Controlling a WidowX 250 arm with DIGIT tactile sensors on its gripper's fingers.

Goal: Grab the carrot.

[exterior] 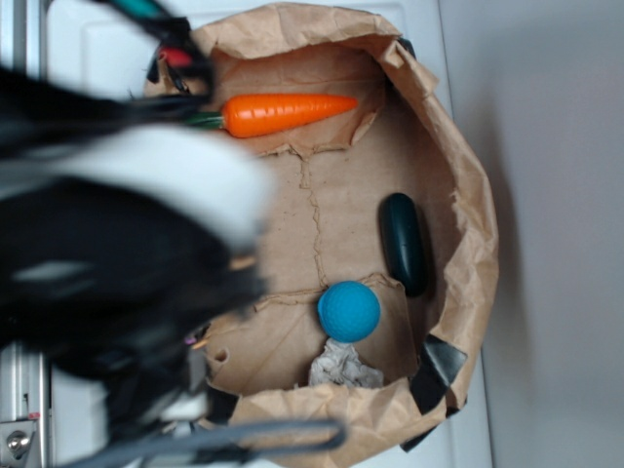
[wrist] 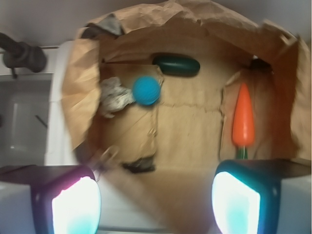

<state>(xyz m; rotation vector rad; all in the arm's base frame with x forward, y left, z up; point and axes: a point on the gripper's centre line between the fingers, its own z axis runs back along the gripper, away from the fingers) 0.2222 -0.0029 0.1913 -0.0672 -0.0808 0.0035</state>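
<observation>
The orange carrot (exterior: 283, 113) lies flat at the top of the brown paper bag's floor, its green stem end toward the left. In the wrist view the carrot (wrist: 243, 119) sits on the right, pointing away, just beyond my right fingertip (wrist: 236, 204). My gripper (wrist: 156, 207) is open, its two glowing pads wide apart with only paper between them. It hovers above the near rim of the bag, clear of the carrot. In the exterior view the arm is a dark blur on the left and the fingers are not distinct.
A blue ball (exterior: 348, 311) rests low in the bag, beside crumpled white paper (exterior: 341, 369). A dark green oblong object (exterior: 403, 243) lies along the right side. The crumpled bag wall (exterior: 478, 244) rises all round, patched with black tape (exterior: 436, 369).
</observation>
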